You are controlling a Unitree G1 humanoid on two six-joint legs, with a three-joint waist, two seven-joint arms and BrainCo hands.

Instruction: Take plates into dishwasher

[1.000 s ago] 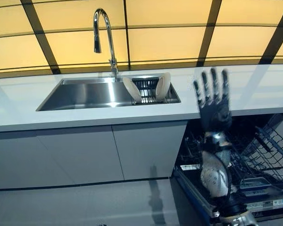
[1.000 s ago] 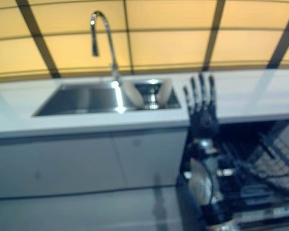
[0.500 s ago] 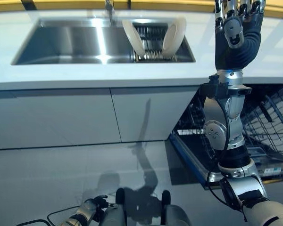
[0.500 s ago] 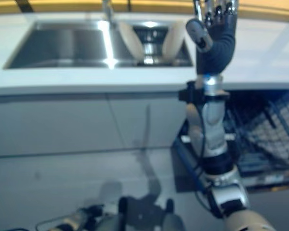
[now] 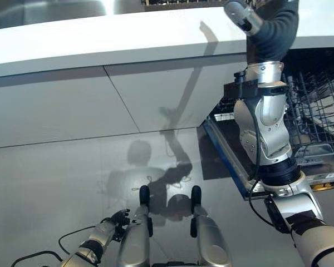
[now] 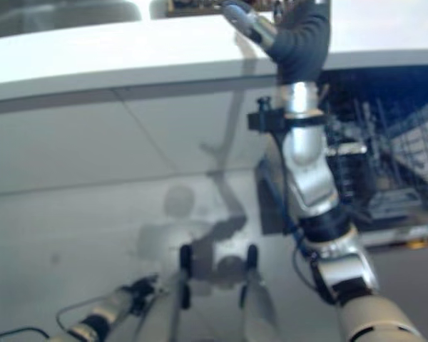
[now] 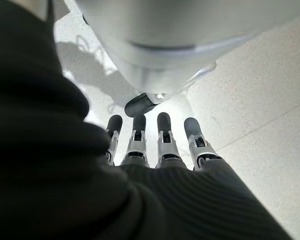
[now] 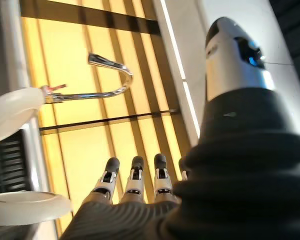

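Though near plates (image 8: 27, 207), right hand (image 8: 135, 185) empty.

Both head views looked steeply down from well above, sharing the tabletop (image 5: 100, 39) edge, floor (image 5: 55, 189) and open dishwasher (image 5: 317, 139). Each wrist view looked closely along its own fingers.

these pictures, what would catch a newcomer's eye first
The right hand, raised over the white counter with fingers straight and holding nothing. Past it, two white plates stand in a rack beside the curved tap. Below the counter on the right, the open dishwasher shows its wire rack.
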